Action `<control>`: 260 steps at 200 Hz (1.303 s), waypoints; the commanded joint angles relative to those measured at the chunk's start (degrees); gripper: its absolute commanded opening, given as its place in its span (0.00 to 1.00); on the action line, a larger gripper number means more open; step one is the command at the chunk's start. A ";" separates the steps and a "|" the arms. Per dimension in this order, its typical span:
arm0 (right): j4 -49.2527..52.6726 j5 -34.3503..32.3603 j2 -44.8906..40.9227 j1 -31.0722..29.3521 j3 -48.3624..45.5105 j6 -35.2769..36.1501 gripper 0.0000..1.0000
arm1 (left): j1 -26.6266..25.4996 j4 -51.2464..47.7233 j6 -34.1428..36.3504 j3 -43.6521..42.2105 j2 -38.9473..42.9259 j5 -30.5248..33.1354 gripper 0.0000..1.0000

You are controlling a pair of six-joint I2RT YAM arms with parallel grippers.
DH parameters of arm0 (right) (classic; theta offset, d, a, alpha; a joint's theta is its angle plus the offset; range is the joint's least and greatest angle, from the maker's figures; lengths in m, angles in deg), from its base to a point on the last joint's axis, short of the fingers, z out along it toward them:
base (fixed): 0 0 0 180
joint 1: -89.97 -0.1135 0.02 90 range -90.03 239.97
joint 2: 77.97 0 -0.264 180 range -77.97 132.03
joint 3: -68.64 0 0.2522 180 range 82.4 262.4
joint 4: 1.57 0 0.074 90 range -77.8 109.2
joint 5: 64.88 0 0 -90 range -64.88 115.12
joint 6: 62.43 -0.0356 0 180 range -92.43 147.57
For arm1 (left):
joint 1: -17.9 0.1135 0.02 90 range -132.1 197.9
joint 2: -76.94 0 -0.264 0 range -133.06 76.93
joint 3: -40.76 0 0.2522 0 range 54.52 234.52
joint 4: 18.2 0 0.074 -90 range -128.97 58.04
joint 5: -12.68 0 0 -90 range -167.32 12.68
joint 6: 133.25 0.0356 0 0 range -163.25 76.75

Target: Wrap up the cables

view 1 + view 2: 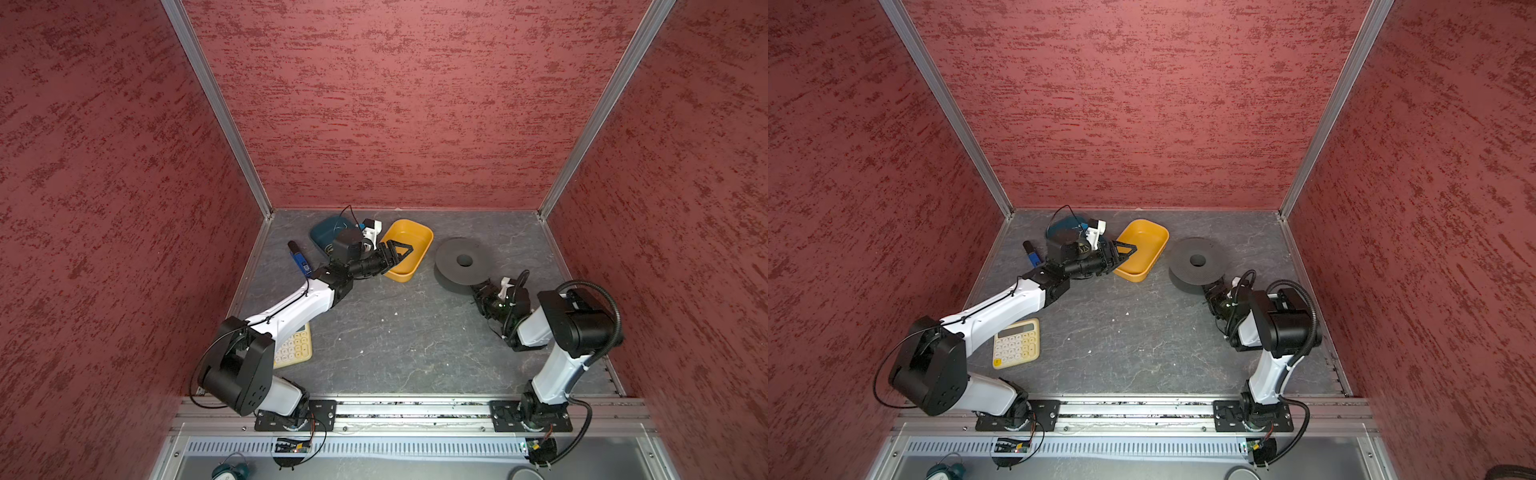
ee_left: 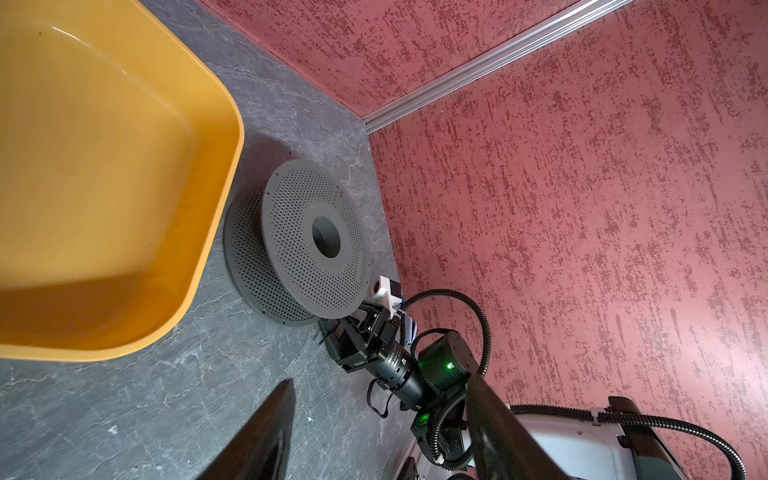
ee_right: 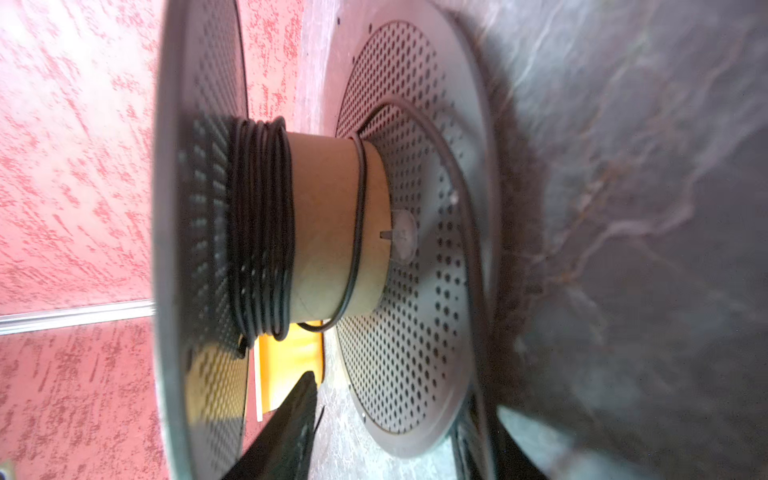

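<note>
The right gripper (image 3: 390, 399) has its jaws apart, one on each side of the lower flange rim of the grey spool (image 1: 457, 266); a gap shows beside one finger. The black cable (image 3: 262, 224) is wound on the spool's cardboard core (image 3: 328, 224). The left gripper (image 1: 405, 251) hangs wide and empty over the yellow tray (image 1: 415, 241), beside the spool.

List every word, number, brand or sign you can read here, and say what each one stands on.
Nothing here can be read.
calculator: key markings, too small to read.
blue gadget: label, too small to read.
camera lens: white ring markings, blurred.
</note>
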 commanded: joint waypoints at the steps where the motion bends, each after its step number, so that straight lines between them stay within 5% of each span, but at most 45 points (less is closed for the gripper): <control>1: 12.61 -1.23 -1.80 0.37 0.11 3.29 0.55 | 0.09 2.37 -0.39 -0.53 -0.88 -0.75 0.66; 134: 20.61 -3.18 -10.40 0.37 -4.10 6.55 0.64 | 0.10 1.83 0.12 -0.56 -1.77 -0.22 0.66; 170: 32.51 -7.16 -18.92 0.40 -3.28 11.73 0.68 | 0.42 -1.88 2.12 0.39 -1.45 0.18 0.67; 205: 45.97 -11.96 -32.57 0.37 -1.89 18.31 0.99 | 2.40 -9.06 6.48 0.29 1.90 2.84 0.68; 250: 59.13 -19.95 -42.74 0.37 4.47 26.52 0.99 | 6.61 -22.45 16.48 1.54 7.89 10.32 0.88; 260: 60.73 -21.91 -42.68 0.37 6.56 28.49 0.99 | 7.98 -24.53 18.07 1.49 9.08 11.72 0.99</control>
